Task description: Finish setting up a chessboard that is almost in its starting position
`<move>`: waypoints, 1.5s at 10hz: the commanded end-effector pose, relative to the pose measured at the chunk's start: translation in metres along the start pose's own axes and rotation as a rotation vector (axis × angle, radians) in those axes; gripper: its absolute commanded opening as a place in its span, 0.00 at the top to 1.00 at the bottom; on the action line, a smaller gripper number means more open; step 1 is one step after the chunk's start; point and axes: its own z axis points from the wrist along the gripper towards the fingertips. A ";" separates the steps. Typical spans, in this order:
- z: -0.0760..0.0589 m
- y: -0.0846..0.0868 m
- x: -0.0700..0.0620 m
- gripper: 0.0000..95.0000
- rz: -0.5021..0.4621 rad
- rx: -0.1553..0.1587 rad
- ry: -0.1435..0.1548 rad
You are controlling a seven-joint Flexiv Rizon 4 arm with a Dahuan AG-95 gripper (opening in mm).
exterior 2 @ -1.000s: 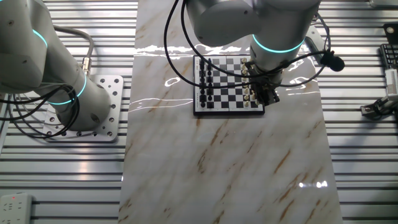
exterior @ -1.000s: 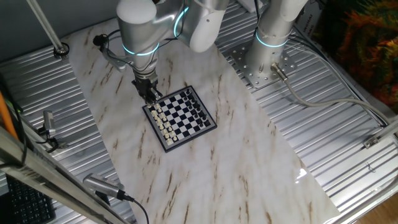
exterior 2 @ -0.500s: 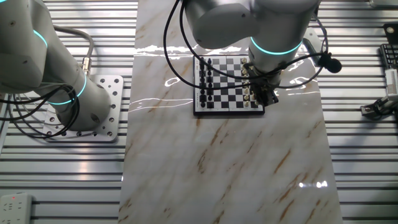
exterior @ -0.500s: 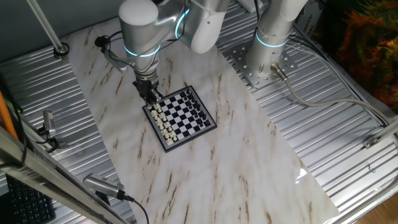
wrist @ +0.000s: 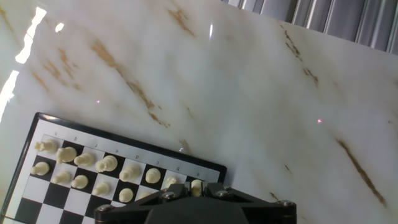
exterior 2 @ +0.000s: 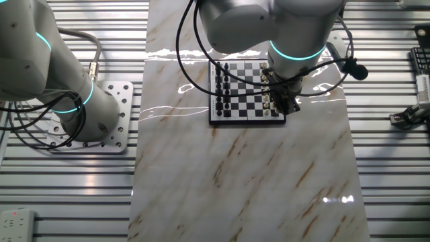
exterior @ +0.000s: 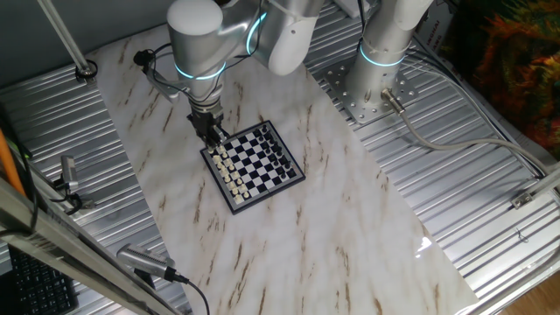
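Observation:
The chessboard (exterior: 269,194) is a small black-framed board on the marble tabletop, also in the other fixed view (exterior 2: 245,122). Cream pieces (exterior: 230,173) line its left edge and black pieces (exterior: 279,150) the opposite edge. My gripper (exterior: 213,136) stands low over the far corner of the cream side, as the other fixed view (exterior 2: 281,102) also shows. In the hand view the gripper (wrist: 195,189) has its fingers close on either side of a cream piece (wrist: 196,184), at the board's corner square beside the frame (wrist: 124,139). The two cream rows (wrist: 93,171) run to the left.
A second arm's base (exterior: 378,74) stands on a bolted plate right of the marble slab, also in the other fixed view (exterior 2: 80,111). Ribbed metal table (exterior: 490,210) surrounds the slab. A grey cable (exterior: 437,144) and clamps (exterior: 68,179) lie at the sides.
The gripper has held still over the same corner of the board. The pieces on the board have not moved.

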 end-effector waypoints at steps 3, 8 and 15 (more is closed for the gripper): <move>0.002 0.001 0.000 1.00 0.003 -0.001 0.000; 0.003 0.002 0.003 1.00 0.005 -0.001 0.001; 0.007 0.002 0.004 1.00 0.010 -0.005 -0.001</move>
